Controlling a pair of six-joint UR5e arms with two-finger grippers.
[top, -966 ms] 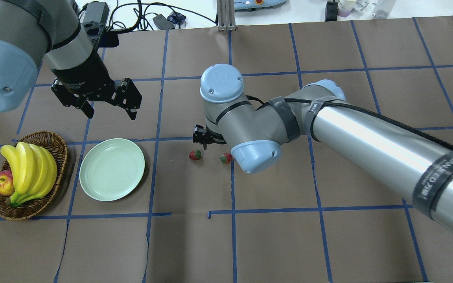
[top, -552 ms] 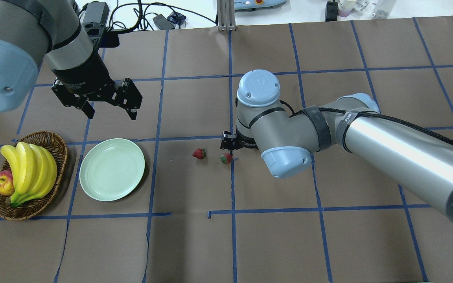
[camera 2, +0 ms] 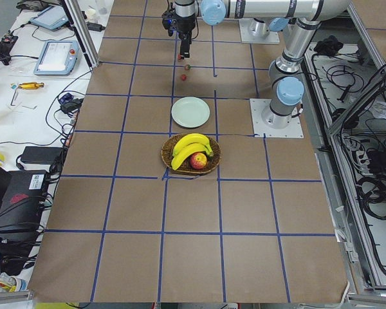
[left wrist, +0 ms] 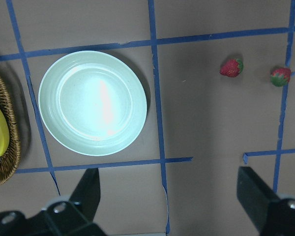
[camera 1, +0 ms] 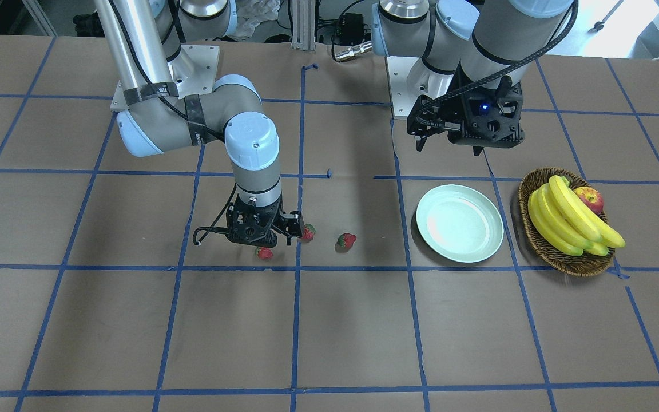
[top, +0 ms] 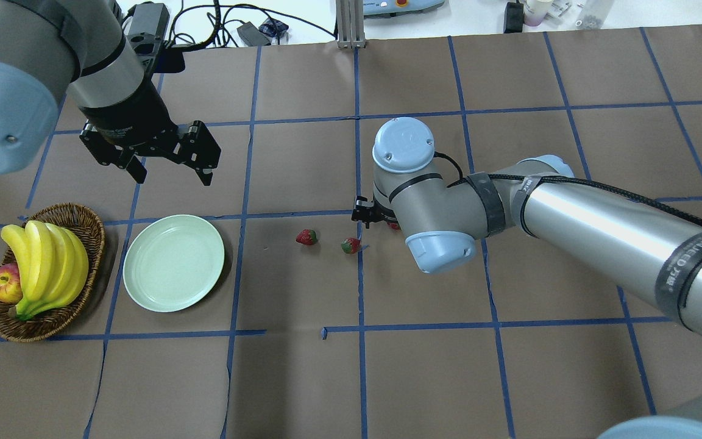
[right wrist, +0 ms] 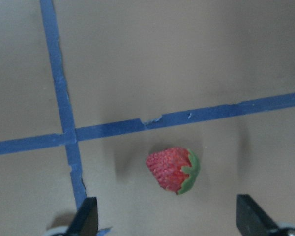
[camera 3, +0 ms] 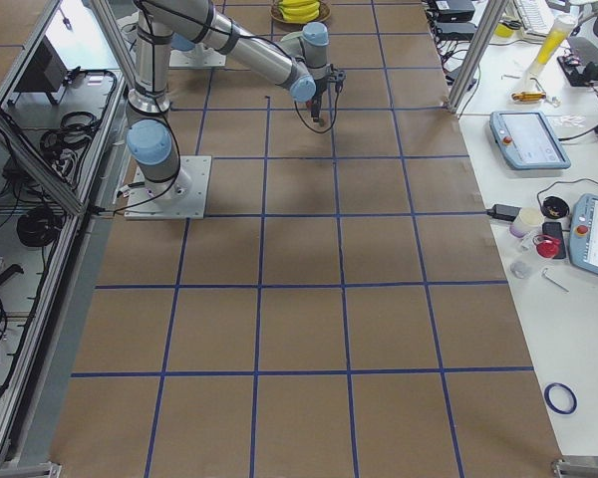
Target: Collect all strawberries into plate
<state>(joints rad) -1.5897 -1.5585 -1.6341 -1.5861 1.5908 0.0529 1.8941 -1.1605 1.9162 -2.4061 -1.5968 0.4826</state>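
Note:
Three small red strawberries lie on the brown paper, apart from the plate. In the overhead view one (top: 306,236) and a second (top: 350,245) lie in the open; the third (top: 393,225) peeks out under my right wrist. The right wrist view shows this third strawberry (right wrist: 173,169) lying between and just ahead of my open right gripper (right wrist: 167,221), which hangs low over it (camera 1: 259,237) without touching. The pale mint-green plate (top: 173,262) is empty. My left gripper (top: 172,178) is open and empty, hovering beyond the plate (left wrist: 92,103).
A brown wicker basket (top: 86,219) with bananas (top: 46,262) and an apple (top: 3,285) stands left of the plate. Blue tape lines cross the paper. Cables and devices lie past the far table edge.
My right arm has swung to the right, from beside the left strawberry to over the right-hand one. The left strawberry shifted slightly right. The left arm has not moved.

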